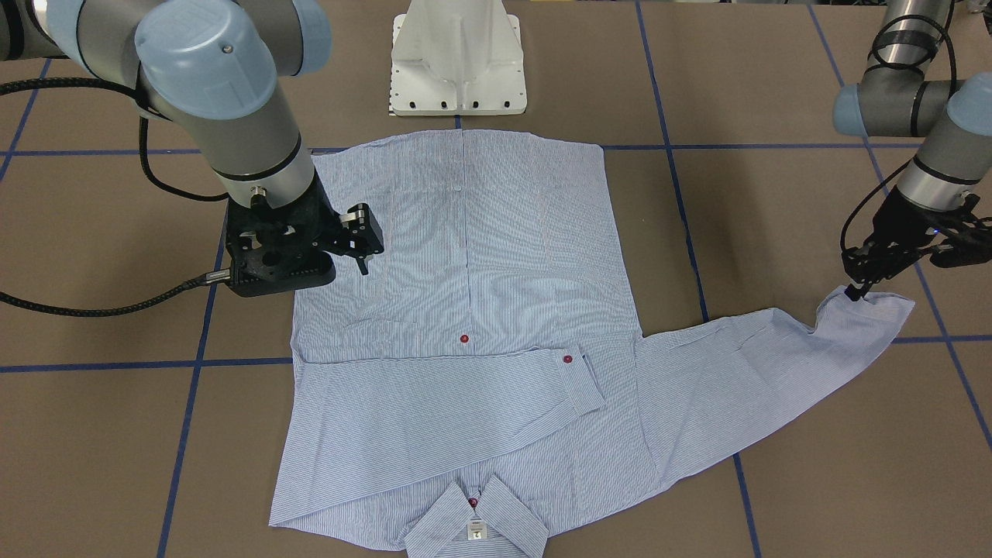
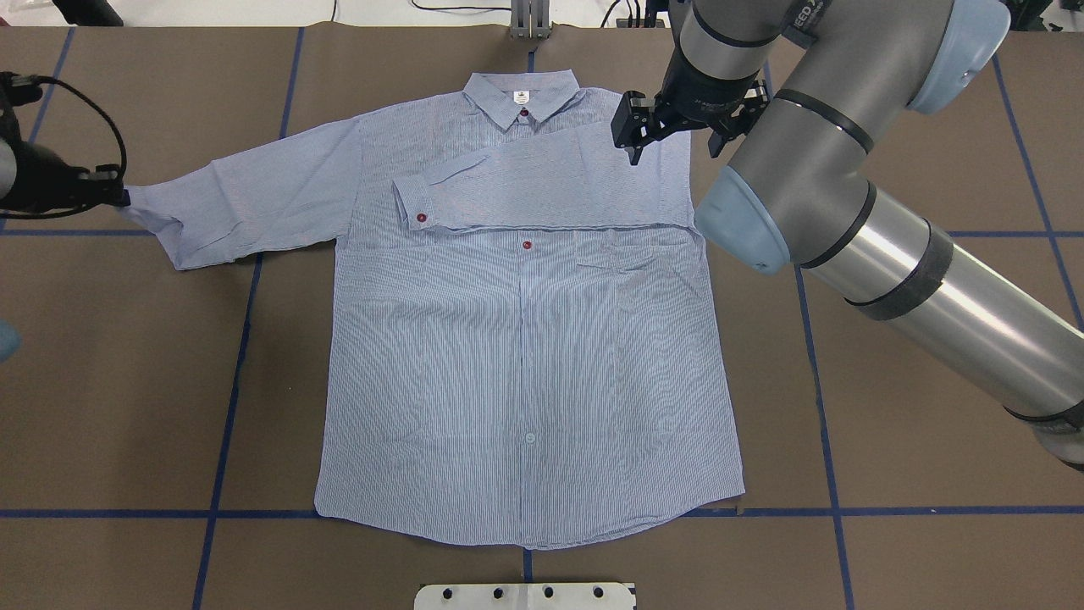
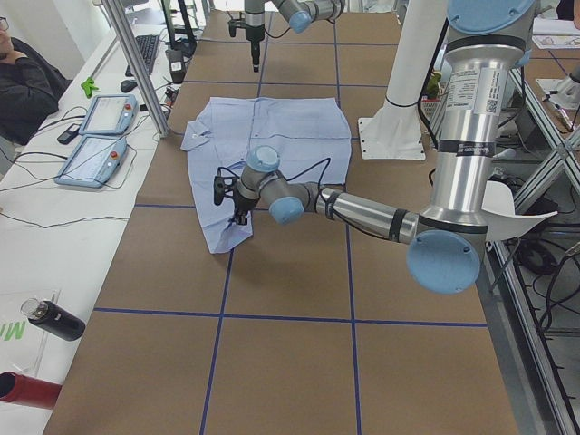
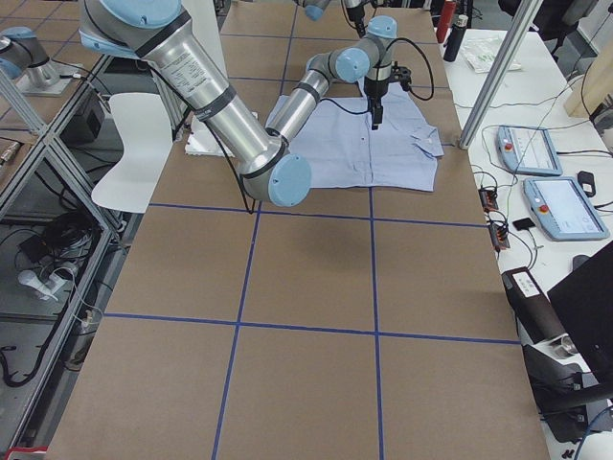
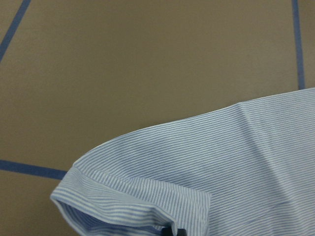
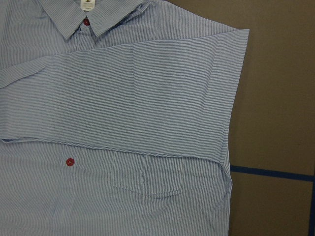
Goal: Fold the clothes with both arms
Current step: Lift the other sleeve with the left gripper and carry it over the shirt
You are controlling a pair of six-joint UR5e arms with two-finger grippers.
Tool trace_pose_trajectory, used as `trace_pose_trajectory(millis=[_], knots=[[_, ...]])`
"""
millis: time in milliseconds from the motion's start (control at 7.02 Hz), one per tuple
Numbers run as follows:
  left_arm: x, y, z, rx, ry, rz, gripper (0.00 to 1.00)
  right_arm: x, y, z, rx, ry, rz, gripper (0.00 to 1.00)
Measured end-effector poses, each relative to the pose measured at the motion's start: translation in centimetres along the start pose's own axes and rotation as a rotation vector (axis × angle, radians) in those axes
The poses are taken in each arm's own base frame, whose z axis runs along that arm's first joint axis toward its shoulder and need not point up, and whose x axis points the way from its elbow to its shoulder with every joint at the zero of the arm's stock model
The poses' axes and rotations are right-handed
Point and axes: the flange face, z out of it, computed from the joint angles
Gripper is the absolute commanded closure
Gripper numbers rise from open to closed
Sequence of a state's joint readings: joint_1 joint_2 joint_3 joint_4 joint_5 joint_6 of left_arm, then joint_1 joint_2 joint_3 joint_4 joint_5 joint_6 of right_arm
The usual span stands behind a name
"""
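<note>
L gripper (image 1: pixel 855 292) clamped on shirt (image 2: pixel 525 356) cuff (image 5: pixel 133 201) | R gripper (image 2: pixel 673 140) jaws wide, over folded sleeve (image 2: pixel 550 182), not touching

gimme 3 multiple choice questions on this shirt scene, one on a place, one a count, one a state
1. The left gripper is at
A. the chest pocket
B. the outstretched sleeve's cuff
C. the bottom hem

2. Red buttons showing on the shirt in the overhead view:
A. one
B. six
C. three

3. The right-side sleeve is
A. folded across the chest
B. hanging off the table
C. rolled into a ball

Answers:
1 B, its fingertips are right at that cuff's corner.
2 C, one is under the collar, one on the folded sleeve and one down the front.
3 A, it lies flat over the chest, its end near the opposite side.
</note>
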State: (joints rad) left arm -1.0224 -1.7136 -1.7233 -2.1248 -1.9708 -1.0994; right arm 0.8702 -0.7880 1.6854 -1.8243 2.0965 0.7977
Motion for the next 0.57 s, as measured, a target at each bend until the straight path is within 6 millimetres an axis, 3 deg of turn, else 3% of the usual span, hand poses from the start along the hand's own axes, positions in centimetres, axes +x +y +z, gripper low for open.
trace_pose_trajectory(millis=[285,570], knots=[[9.3,-3.2,-2.8,0.000,0.003,-0.072,1.00,1.1,-0.2,0.0,-0.013,-0.005,0.016,0.01],[16.6,-3.8,-3.8,-0.017,0.027,-0.130,1.00,2.9,-0.2,0.1,-0.034,-0.019,0.039,0.01]])
